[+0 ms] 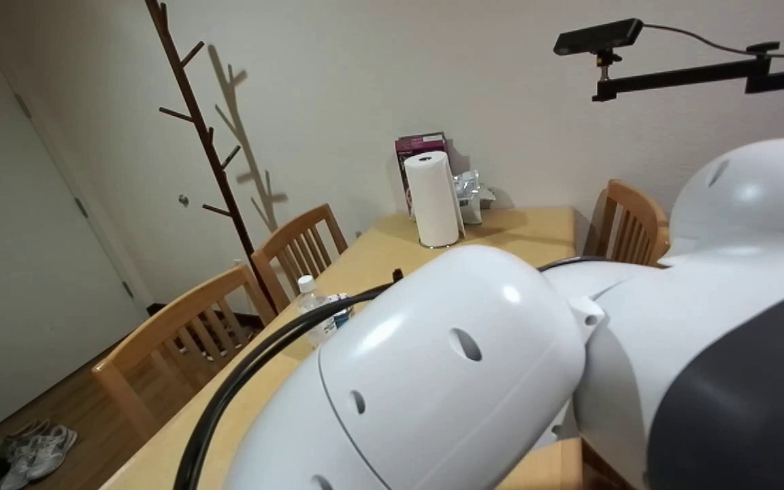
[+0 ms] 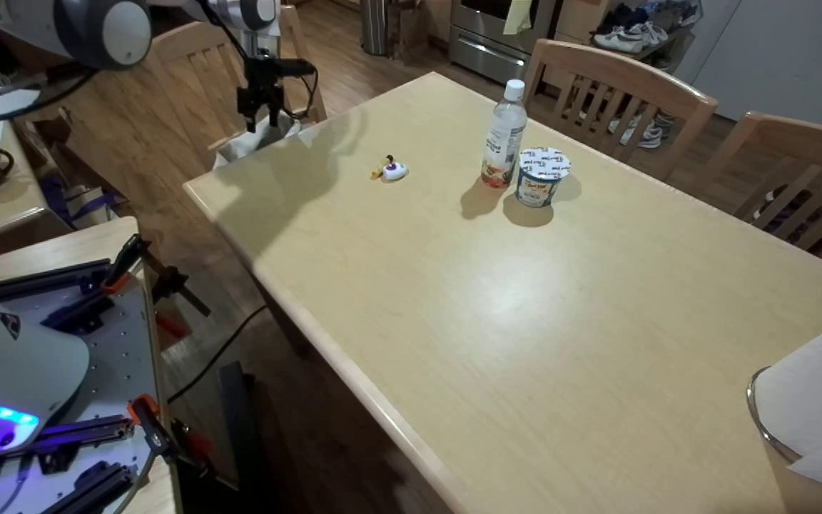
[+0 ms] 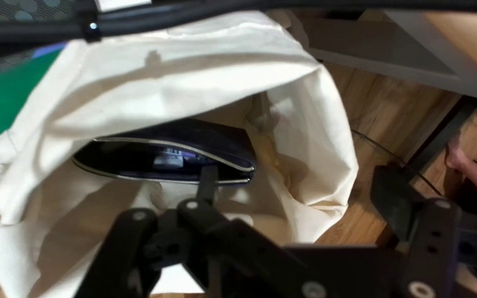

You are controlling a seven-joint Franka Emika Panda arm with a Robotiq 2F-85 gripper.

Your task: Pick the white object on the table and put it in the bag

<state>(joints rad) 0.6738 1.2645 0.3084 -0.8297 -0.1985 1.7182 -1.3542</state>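
Black jaws spread wide, empty, one finger over the open bag, one past its rim

On the pale surface, a bottle is stood upright, a cup set just beside it; a white-and-purple item is placed apart. In an exterior view, a box is partly hidden by an upright roll, beside which a pouch is set.

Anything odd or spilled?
Mildly odd: inside the cloth bag, the dark zippered pouch gapes unzipped, so a dropped item might land in it. No spill visible; the plastic bottle and lidded cup stand upright.
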